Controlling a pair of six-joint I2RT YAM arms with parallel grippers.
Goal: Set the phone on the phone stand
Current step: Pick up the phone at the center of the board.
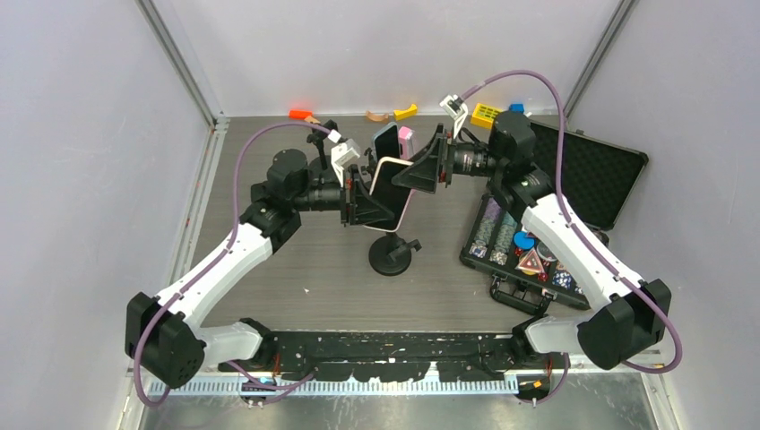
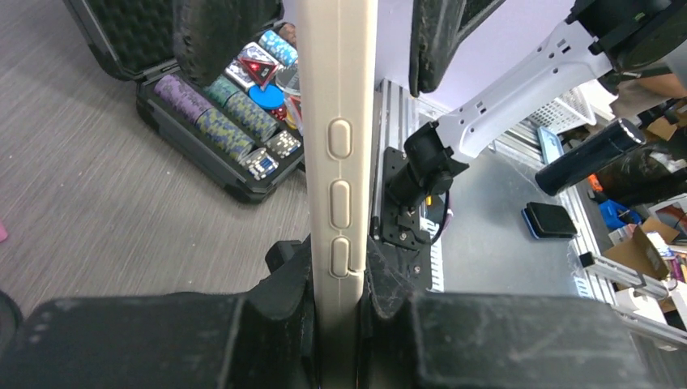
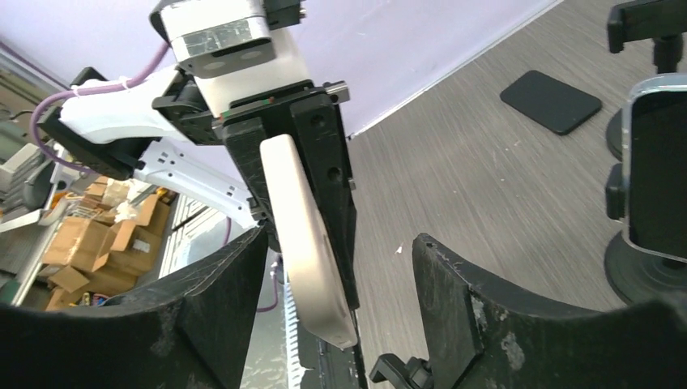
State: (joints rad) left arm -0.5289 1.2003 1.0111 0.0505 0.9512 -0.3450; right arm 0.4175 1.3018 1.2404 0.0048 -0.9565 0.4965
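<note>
While left gripper (image 1: 360, 202) jaws are pinching cream-cased phone (image 1: 391, 188) by one end, holding it above counter (image 1: 305, 287), right gripper (image 1: 419, 170) jaws are standing spread around phone's other end, gaps showing both sides. Black phone stand (image 1: 392, 255) is sitting at phone's 6 o'clock, poker chip case (image 1: 524, 251) at 3 o'clock.

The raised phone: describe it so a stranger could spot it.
Look at the middle of the grey table. The left claw is shut on the phone there; its cream case sets it apart from the darker phone standing behind.
</note>
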